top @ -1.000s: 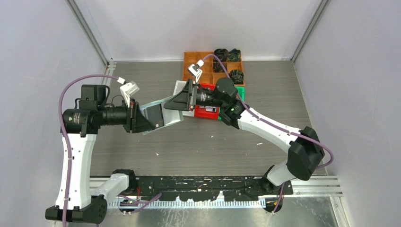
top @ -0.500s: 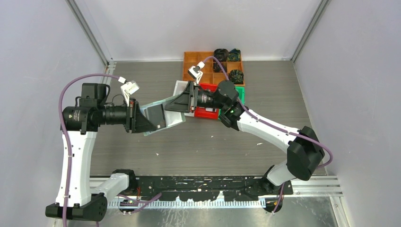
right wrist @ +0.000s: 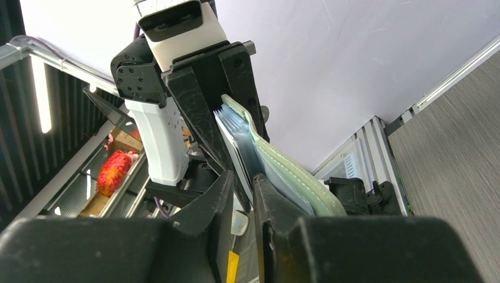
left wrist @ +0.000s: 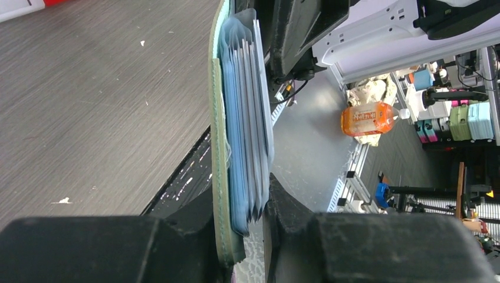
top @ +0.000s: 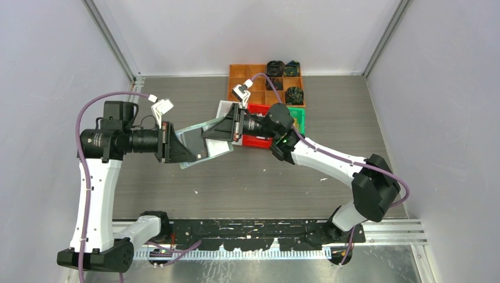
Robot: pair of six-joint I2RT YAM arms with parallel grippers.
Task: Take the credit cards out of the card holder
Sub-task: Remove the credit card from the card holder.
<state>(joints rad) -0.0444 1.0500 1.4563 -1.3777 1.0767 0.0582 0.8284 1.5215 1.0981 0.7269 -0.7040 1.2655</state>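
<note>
Holding the card holder (left wrist: 219,147) clamped in the left claw (left wrist: 239,206), off the table (left wrist: 88,88); right claw (right wrist: 244,178) nearly together at its pockets (left wrist: 239,118), grip unclear. Might pinch plastic along with a card (top: 192,143), yanking holder loose

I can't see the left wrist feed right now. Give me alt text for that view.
The card holder stands edge-on, clamped between the left gripper's jaws at the bottom: sage-green cover on the left, bluish clear pockets fanned to its right. The right gripper reaches in at its top edge. Grey wood-grain table lies at left; an orange bottle sits far right.
</note>
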